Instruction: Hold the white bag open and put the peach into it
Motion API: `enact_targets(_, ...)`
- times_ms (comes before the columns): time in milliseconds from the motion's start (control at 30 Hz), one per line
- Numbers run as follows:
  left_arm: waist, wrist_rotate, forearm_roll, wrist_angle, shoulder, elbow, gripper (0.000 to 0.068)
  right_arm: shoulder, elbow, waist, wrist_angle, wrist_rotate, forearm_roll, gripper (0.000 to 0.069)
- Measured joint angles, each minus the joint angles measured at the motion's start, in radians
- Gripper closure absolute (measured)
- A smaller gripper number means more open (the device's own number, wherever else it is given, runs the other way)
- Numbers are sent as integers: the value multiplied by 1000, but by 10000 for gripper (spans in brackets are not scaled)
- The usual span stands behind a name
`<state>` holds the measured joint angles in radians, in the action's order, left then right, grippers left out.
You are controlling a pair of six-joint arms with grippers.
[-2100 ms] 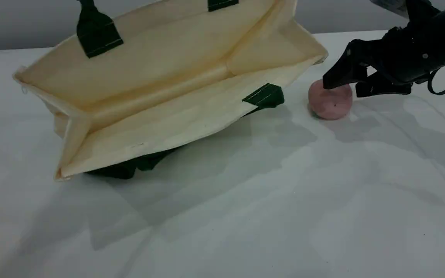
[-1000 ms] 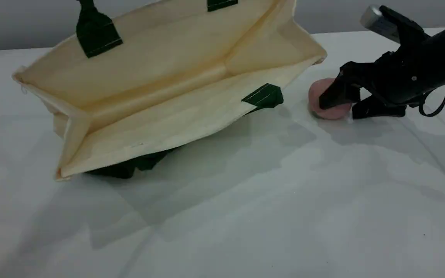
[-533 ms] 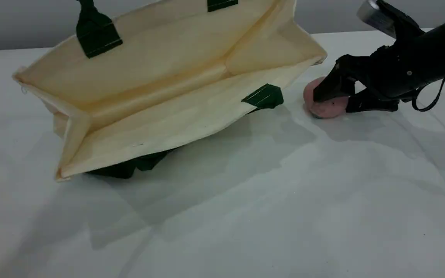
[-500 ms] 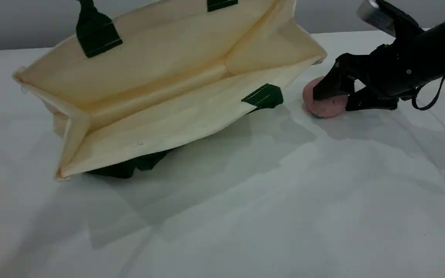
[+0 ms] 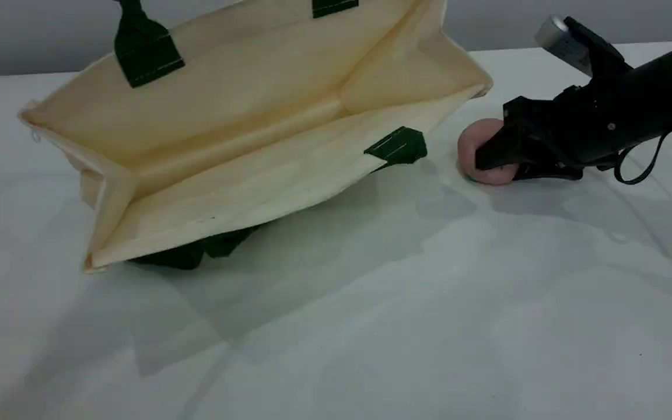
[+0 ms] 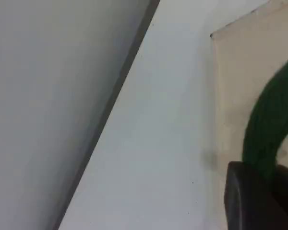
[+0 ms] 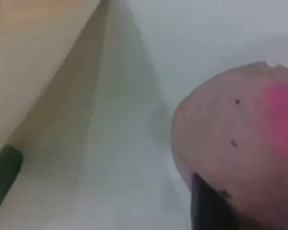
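The white bag (image 5: 242, 146) lies on the table with its mouth gaping toward the camera. Its upper side is held up by a dark green handle (image 5: 143, 49) that runs off the top edge. In the left wrist view my left gripper (image 6: 269, 184) is shut on that green rope handle (image 6: 271, 124), beside the cream fabric (image 6: 240, 86). The pink peach (image 5: 479, 149) rests on the table just right of the bag's mouth. My right gripper (image 5: 490, 160) is shut on it, one black finger over its top. Up close, the peach (image 7: 240, 143) fills the lower right of the right wrist view above a dark fingertip (image 7: 206, 206).
A green tab (image 5: 397, 146) on the bag's lower lip lies between the mouth and the peach. The lower green handle (image 5: 190, 254) is bunched under the bag's front edge. A cable loop (image 5: 639, 166) hangs from the right arm. White table (image 5: 371, 321) spreads in front.
The right gripper's fingers, spread around the peach before, have shut on it, and the arm has sunk slightly. The bag and the left grip have stayed put.
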<state>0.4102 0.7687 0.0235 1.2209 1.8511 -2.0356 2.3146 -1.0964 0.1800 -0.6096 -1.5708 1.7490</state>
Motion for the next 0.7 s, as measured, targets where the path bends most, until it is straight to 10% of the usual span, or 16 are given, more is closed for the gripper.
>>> enact_targets(700, 0, 0, 0, 0, 0, 0, 584, -223, 3, -2, 111, 2, -277, 373)
